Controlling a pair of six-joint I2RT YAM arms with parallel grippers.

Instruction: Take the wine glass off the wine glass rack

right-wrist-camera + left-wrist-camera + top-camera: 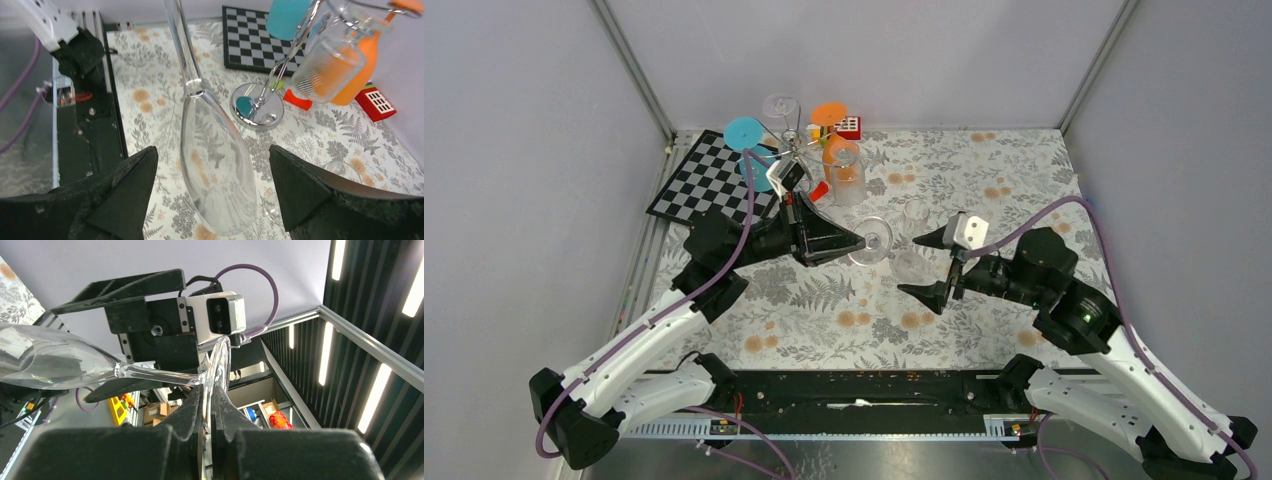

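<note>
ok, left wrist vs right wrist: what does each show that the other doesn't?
Left wrist only: the left gripper shut on the foot of the wine glass, plus ceiling lights. Right wrist only: the wine glass rack, chessboard, floral tablecloth. Both: the wine glass, its bowl between the open fingers of the right gripper.

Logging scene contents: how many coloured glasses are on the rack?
2: a cyan glass on the rack's left, an orange glass on its right, seen from the top view; others may be hidden.

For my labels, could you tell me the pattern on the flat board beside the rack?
Black-and-white checks; board clearest in top external view.
</note>
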